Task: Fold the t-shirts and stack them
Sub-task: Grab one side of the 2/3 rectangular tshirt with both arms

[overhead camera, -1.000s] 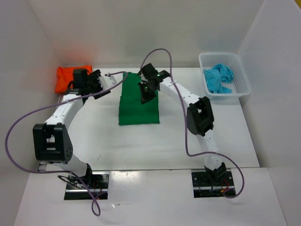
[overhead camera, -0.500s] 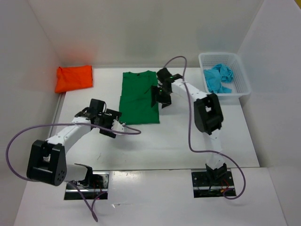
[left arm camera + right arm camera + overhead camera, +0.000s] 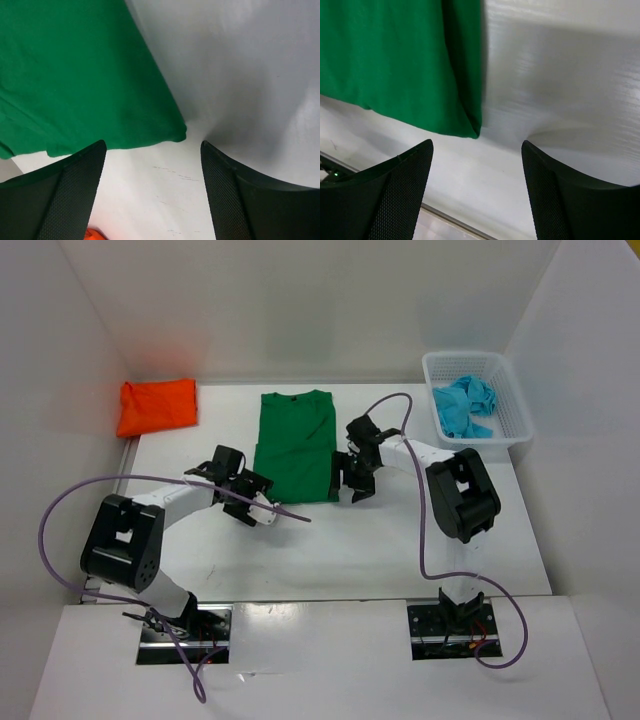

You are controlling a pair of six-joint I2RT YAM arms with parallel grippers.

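A green t-shirt (image 3: 294,445) lies flat in a long folded strip in the middle of the table, collar toward the back. My left gripper (image 3: 243,502) hangs open just off its near left corner (image 3: 172,132), nothing between the fingers. Open as well, my right gripper (image 3: 352,485) sits just off the near right corner (image 3: 470,127). An orange t-shirt (image 3: 157,405) lies folded at the back left, and a sliver of it (image 3: 92,234) shows in the left wrist view. A turquoise t-shirt (image 3: 464,406) lies crumpled in the white basket (image 3: 512,430).
White walls close in the table on the left, back and right. The basket stands at the back right corner. Purple cables loop from both arms over the near part of the table.
The left arm swung from the orange shirt down to the green shirt's near left corner. The right gripper opened, let go of the green shirt and moved toward me along its right edge. The shirt lies about as long as before.
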